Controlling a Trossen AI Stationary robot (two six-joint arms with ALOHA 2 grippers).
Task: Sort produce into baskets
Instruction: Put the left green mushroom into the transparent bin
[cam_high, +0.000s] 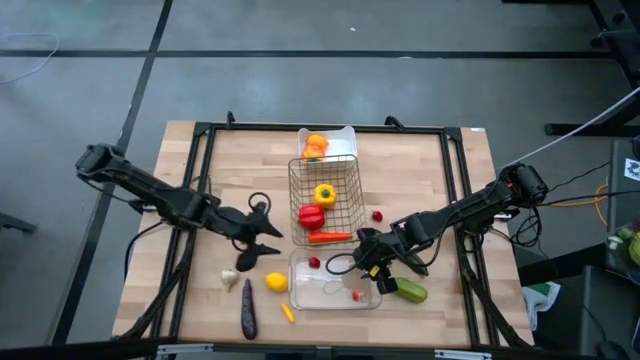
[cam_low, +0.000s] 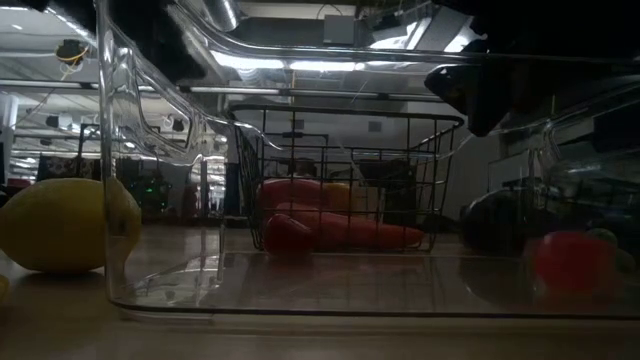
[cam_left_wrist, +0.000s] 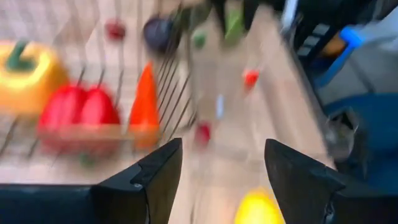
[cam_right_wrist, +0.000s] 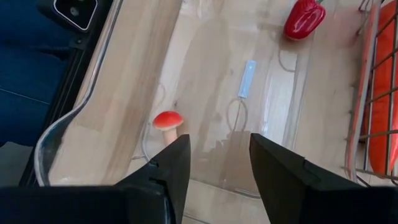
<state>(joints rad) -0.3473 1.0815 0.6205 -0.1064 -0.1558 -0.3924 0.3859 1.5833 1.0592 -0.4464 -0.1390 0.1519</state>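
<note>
The wire basket holds a yellow pepper, a red pepper and a carrot. The white tray holds orange peppers. The clear tray holds a small red piece and a red-capped mushroom. My right gripper is open and empty, over the clear tray's right end. My left gripper is open and empty, left of the basket, above the lemon.
On the table lie a garlic, a purple eggplant, a small yellow piece, a green cucumber and a small red piece. A black frame borders the table.
</note>
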